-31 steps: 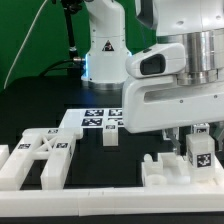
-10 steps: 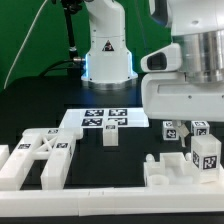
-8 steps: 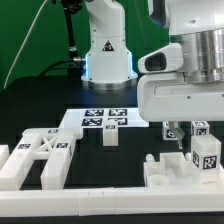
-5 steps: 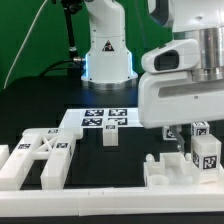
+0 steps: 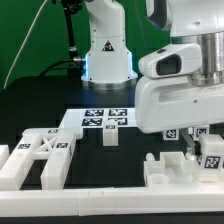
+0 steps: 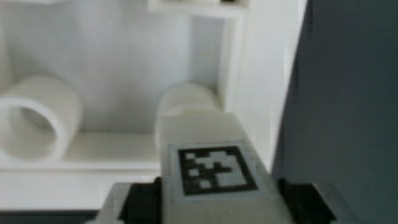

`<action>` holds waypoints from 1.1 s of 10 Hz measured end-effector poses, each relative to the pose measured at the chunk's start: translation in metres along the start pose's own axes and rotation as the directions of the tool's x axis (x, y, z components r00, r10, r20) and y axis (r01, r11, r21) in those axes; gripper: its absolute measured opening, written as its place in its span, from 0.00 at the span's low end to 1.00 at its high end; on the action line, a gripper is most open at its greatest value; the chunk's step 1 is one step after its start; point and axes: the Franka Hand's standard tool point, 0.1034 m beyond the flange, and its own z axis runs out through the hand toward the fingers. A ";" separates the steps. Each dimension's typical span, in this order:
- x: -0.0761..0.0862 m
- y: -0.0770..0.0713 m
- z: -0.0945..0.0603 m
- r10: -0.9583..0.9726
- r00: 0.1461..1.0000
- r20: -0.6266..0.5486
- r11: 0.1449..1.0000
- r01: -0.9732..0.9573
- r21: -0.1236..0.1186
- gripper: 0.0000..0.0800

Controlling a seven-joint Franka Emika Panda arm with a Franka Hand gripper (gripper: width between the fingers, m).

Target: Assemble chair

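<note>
My gripper (image 6: 217,203) is shut on a white chair leg (image 6: 210,140) with a square tag on its end; dark fingers (image 6: 132,203) flank it on both sides. In the exterior view the held leg (image 5: 212,160) stands under the hand at the exterior view's right, on a white blocky chair part (image 5: 166,172). In the wrist view that part's wall (image 6: 107,60) and a round peg (image 6: 39,122) lie right behind the leg. A flat chair piece with a cross pattern (image 5: 40,156) lies at the exterior view's left. A small tagged block (image 5: 110,137) stands in the middle.
The marker board (image 5: 104,119) lies flat behind the small block. A long white rail (image 5: 70,205) runs along the front edge. The robot's base (image 5: 105,50) stands at the back. The arm's big white body (image 5: 185,95) hides the back right.
The hand has moved a little with the leg, which now sits slightly further right, on the white part. The two tagged pieces behind it are still in sight below the hand.
</note>
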 end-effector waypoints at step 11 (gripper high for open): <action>-0.003 -0.004 0.002 0.862 0.505 0.047 0.505 -0.863 0.016 0.37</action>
